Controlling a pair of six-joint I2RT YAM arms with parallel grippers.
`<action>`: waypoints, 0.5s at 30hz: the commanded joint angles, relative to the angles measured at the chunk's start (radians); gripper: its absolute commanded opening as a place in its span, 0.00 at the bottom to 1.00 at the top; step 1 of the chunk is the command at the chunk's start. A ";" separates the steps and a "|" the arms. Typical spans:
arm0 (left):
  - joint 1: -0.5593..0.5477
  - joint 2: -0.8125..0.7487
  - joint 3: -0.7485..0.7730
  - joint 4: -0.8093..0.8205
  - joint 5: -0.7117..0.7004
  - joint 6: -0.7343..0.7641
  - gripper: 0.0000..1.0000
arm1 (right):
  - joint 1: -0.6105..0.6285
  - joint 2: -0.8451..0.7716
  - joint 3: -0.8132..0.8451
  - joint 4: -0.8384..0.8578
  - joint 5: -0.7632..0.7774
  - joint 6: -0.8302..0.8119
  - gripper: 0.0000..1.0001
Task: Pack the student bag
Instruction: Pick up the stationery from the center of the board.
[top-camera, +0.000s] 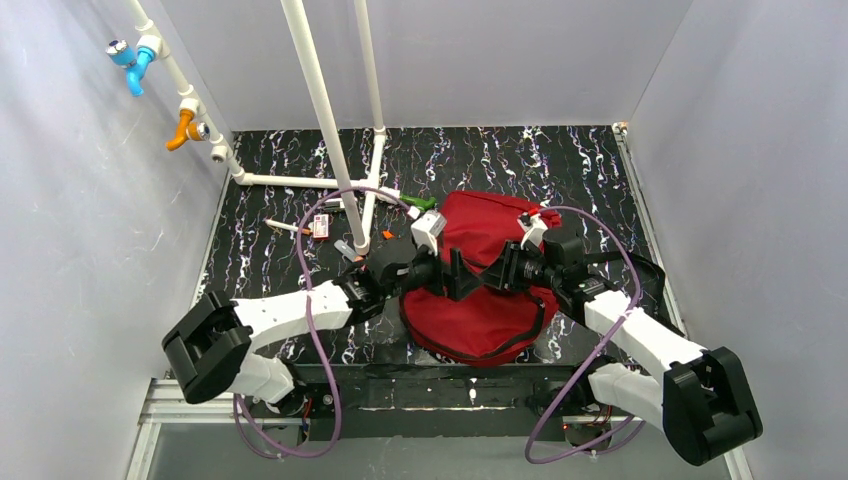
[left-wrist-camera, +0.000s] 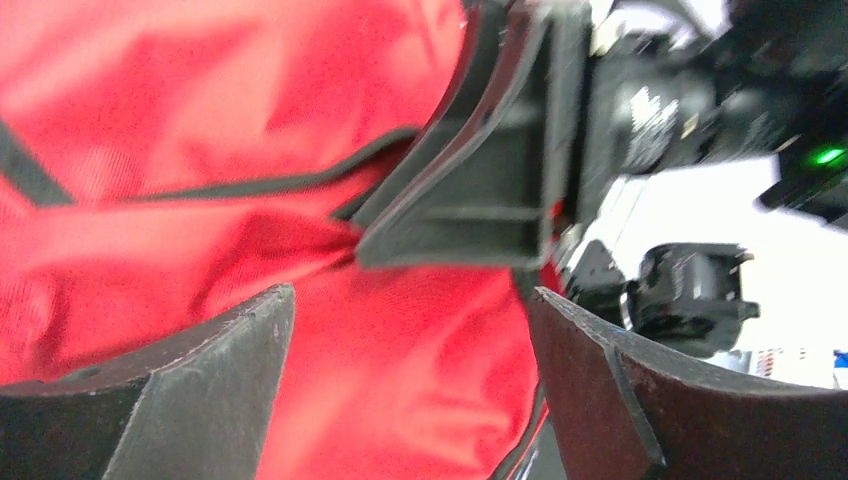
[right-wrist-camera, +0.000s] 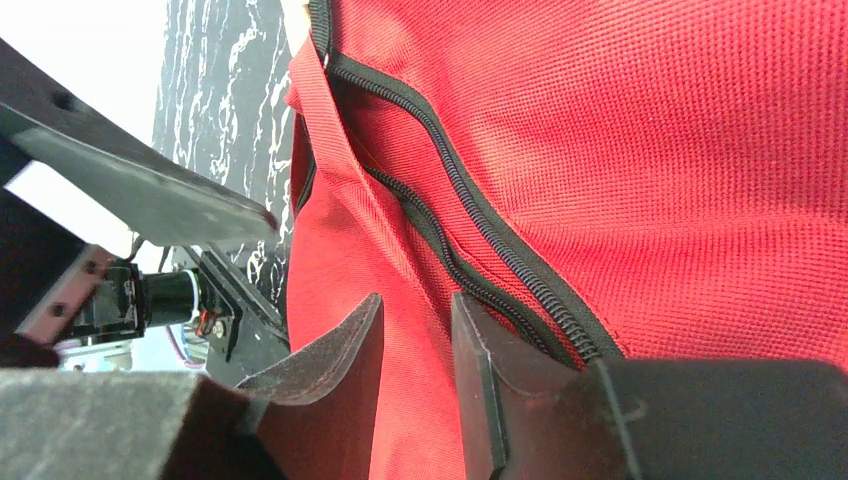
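Note:
The student bag (top-camera: 478, 322), dark red with black zipper trim, lies on the black marbled table in front of the arms. My two grippers meet over its near middle. My left gripper (top-camera: 452, 276) is open, and its fingers stand wide apart over the red fabric (left-wrist-camera: 200, 100) in the left wrist view (left-wrist-camera: 410, 300). My right gripper (top-camera: 497, 272) is shut on a fold of the bag's fabric (right-wrist-camera: 650, 150) just beside the black zipper (right-wrist-camera: 470, 200), its jaws narrow in the right wrist view (right-wrist-camera: 417, 300). The bag's inside is hidden.
A white pipe frame (top-camera: 330, 130) rises from the table left of the bag. Small items lie near its foot: a white-and-red packet (top-camera: 320, 228), a pen (top-camera: 283, 227), an orange piece (top-camera: 388, 234) and a green piece (top-camera: 420, 203). White walls enclose the table.

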 joint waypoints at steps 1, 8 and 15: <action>0.004 0.059 0.119 0.028 -0.044 0.041 0.86 | 0.012 0.009 -0.086 -0.134 0.168 -0.045 0.40; 0.068 0.112 0.163 0.022 -0.028 0.024 0.91 | 0.014 -0.060 -0.056 -0.241 0.226 -0.090 0.41; 0.148 -0.128 0.072 -0.183 -0.056 0.056 0.98 | 0.021 -0.029 0.098 -0.318 0.187 -0.150 0.56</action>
